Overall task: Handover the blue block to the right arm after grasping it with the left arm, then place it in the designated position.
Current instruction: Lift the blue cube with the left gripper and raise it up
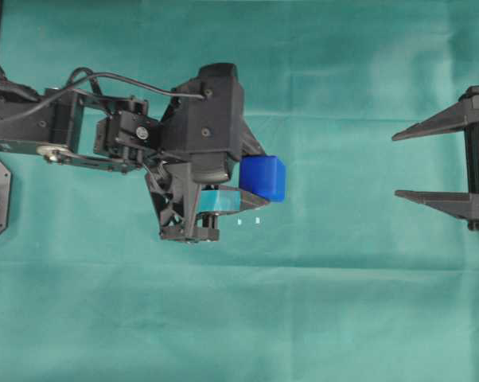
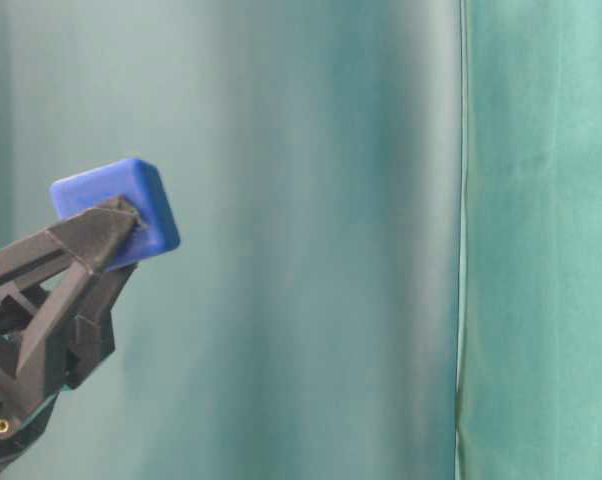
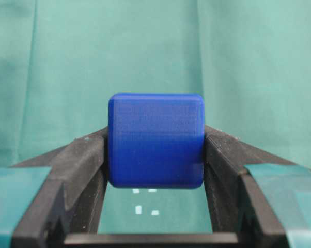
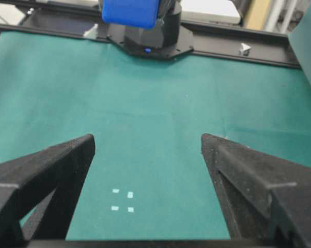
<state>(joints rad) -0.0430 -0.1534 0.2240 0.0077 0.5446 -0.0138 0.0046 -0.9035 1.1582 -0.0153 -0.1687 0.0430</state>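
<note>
Blue and shiny, the blue block (image 3: 156, 139) sits pinched between the tips of the left arm's jaws (image 3: 155, 155), one black finger pressed on each side of it. Teal tape (image 3: 13, 199) wraps those fingers further back. The overhead view shows the left arm (image 1: 200, 119) reaching out over the green cloth (image 1: 343, 302) on the worktop, with the block at its tip. The table-level view shows the block up in the air, tilted, well above the cloth. The right arm's jaws (image 4: 148, 150) are spread wide and hold nothing; in the overhead view they wait at the right edge, well apart from the block. The designated position (image 4: 122, 200) shows as four tiny white marks on the cloth. The right wrist view shows all four, just in front of the open jaws. The overhead view shows only two, just below the block. No writing can be read in any view
</note>
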